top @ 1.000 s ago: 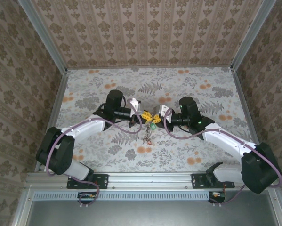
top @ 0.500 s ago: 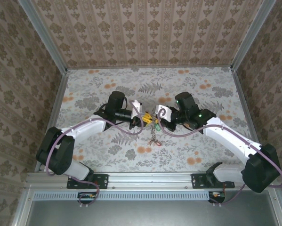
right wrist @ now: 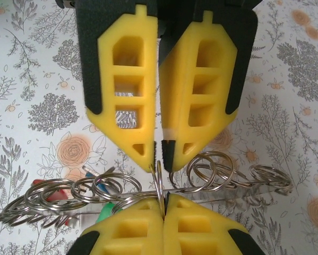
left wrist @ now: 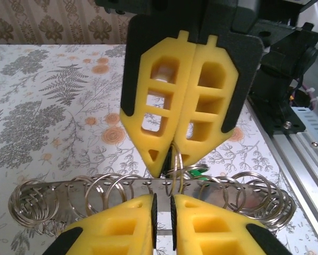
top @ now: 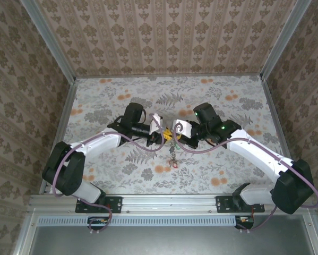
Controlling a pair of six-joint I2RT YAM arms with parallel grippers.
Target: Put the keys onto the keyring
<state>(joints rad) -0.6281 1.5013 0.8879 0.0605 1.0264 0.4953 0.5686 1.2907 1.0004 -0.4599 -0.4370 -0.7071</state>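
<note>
The keyring is a long grey metal piece strung with several split rings, held above the table between the two grippers. My right gripper is shut on one of its rings; it also shows from the left wrist and from above. My left gripper faces it tip to tip, its pads a narrow gap apart with table showing through, and it sits just left of centre from above. Keys hang below: a blue one, a red one and a green one.
The floral table stretches to papered walls on three sides. A metal rail with both arm bases runs along the near edge. The key bunch dangles just in front of the grippers.
The right arm has turned a little, keeping its gripper tip to tip with the left one. The left jaws have parted slightly. The hanging keys shifted a little right.
</note>
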